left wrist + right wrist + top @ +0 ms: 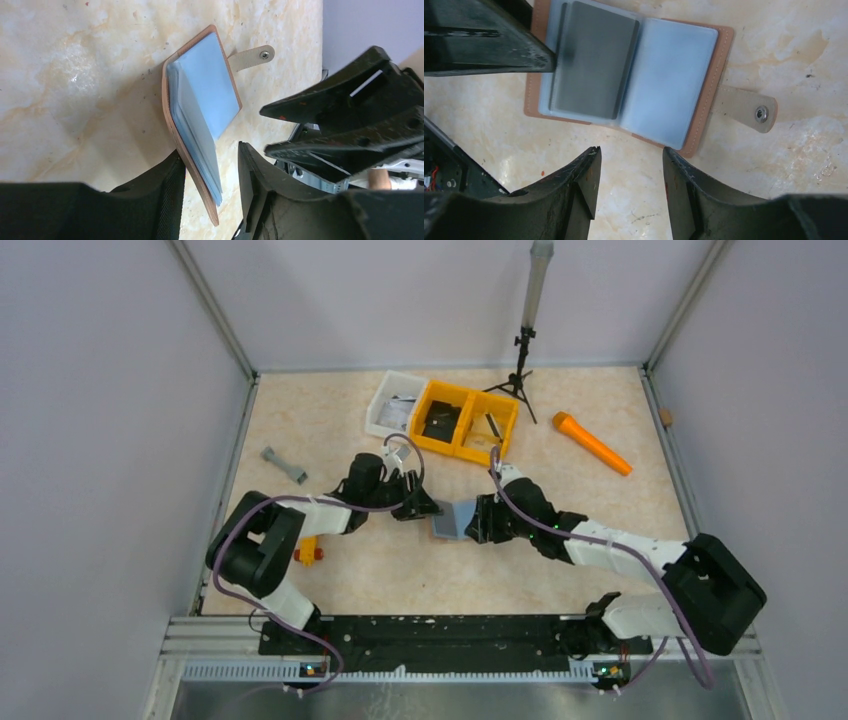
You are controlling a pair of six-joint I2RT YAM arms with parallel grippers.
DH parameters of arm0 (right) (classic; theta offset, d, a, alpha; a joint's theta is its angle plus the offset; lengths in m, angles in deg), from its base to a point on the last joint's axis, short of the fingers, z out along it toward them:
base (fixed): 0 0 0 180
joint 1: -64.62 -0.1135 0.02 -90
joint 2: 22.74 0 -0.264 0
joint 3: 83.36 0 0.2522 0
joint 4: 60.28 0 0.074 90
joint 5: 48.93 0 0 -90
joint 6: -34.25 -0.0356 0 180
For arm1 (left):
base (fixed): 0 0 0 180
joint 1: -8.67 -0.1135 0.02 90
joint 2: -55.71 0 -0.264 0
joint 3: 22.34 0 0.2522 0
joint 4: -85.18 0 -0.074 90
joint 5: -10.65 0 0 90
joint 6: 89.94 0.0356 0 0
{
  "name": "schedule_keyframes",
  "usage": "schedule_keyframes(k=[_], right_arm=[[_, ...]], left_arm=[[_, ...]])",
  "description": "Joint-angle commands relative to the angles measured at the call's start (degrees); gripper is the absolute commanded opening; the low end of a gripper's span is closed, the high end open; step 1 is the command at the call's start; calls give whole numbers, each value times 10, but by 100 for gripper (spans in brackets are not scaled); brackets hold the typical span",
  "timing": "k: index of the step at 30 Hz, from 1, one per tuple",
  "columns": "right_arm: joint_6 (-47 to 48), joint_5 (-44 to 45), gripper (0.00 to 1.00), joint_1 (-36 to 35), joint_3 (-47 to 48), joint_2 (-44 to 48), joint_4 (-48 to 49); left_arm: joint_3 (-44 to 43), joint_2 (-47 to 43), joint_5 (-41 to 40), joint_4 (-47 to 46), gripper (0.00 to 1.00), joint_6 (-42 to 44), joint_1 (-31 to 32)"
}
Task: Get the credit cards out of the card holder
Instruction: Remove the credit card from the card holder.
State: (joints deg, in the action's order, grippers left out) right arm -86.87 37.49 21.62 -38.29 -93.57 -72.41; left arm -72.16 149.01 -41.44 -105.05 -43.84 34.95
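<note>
Pale lilac-grey walls (400, 300) enclose the cream marbled counter (400, 570) on three sides. Aluminium corner posts (215, 308) rise at eleven and one o'clock. Light is soft and even.

Left arm (262, 545), right arm (625, 548): black joints, white links, lilac cables (330, 502); scuffed black right gripper (631, 149); green lights (312, 670) at the arms' bases.

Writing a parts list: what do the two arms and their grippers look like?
The left arm and right arm have black joints, white link shells and a lilac cable each. The left gripper and right gripper have black, wedge-shaped fingers, scuffed, red-flecked.
</note>
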Motion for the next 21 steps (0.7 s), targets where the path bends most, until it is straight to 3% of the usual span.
schedule_keyframes(k=[1, 11, 18, 21], right_arm=[[-2, -27, 48, 12, 38, -40, 62], [0, -29, 41, 16, 66, -102, 85], [12, -29, 29, 29, 75, -154, 85], [17, -36, 25, 30, 82, -172, 77]], left_arm=[[-22, -36, 10, 35, 45, 60, 0], [-30, -8, 24, 51, 42, 80, -1], [-23, 8, 44, 18, 18, 77, -12], [-22, 14, 55, 7, 13, 72, -18]])
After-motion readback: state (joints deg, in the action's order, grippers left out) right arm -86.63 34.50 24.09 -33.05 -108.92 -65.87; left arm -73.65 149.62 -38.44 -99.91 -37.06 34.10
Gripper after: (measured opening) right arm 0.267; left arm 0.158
